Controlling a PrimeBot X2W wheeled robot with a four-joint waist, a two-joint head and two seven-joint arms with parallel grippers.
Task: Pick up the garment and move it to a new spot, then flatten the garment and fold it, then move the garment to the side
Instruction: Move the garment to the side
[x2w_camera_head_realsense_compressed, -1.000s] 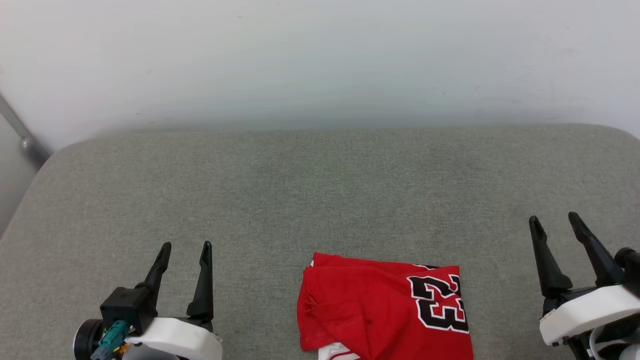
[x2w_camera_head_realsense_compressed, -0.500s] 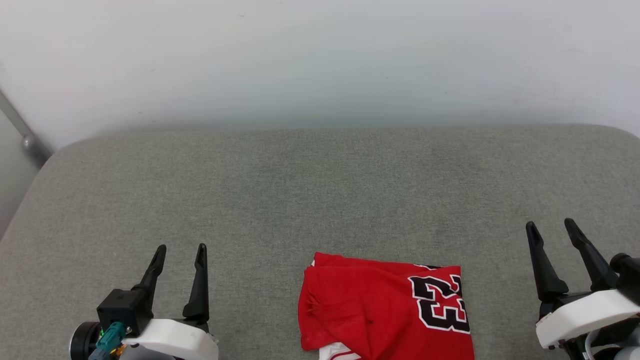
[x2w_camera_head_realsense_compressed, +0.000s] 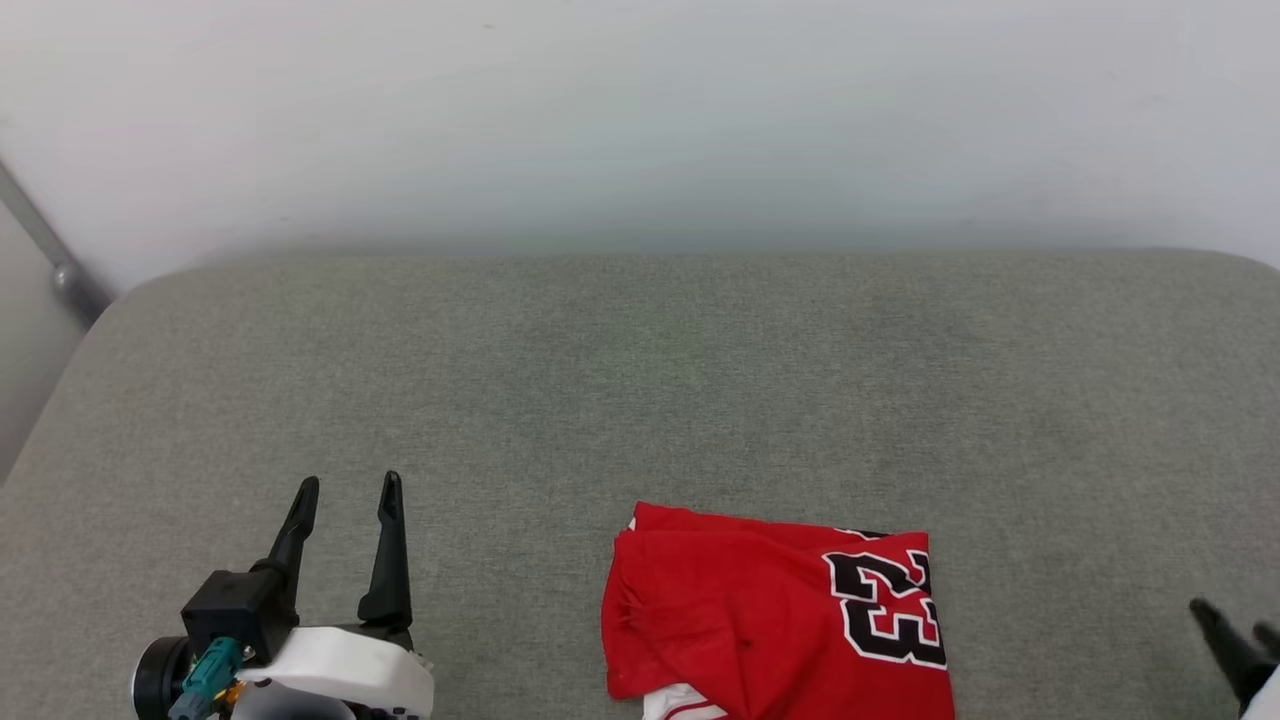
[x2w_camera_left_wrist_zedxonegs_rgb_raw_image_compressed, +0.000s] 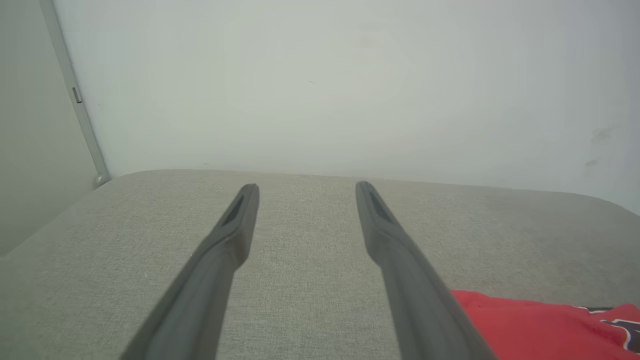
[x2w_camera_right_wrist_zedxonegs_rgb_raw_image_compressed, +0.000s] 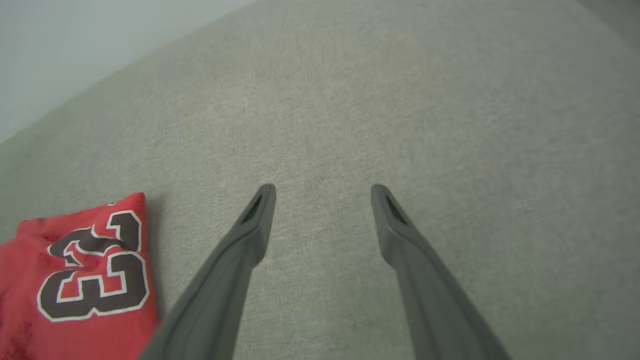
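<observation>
1. The garment (x2w_camera_head_realsense_compressed: 770, 620), a red jersey T-shirt, lies folded into a compact block at the near edge of the grey padded bench (x2w_camera_head_realsense_compressed: 640, 380), about midway along that edge. The black "23" faces up toward its right end, and a bit of white trim peeks out at its near side
2. Its long axis seems to run along the near edge, but its near part is cut off, so we cannot be sure
3. It lies between our two hands, to the right of the left hand (x2w_camera_head_realsense_compressed: 349, 480) and to the left of the right hand (x2w_camera_right_wrist_zedxonegs_rgb_raw_image_compressed: 324, 188); neither looks clearly nearer
4. Both hands have their fingers spread wide apart, holding nothing and well clear of the garment
5. We judge the folding done and the shift to the side not yet done; either hand would have to sweep inward to the short edge that faces it
</observation>
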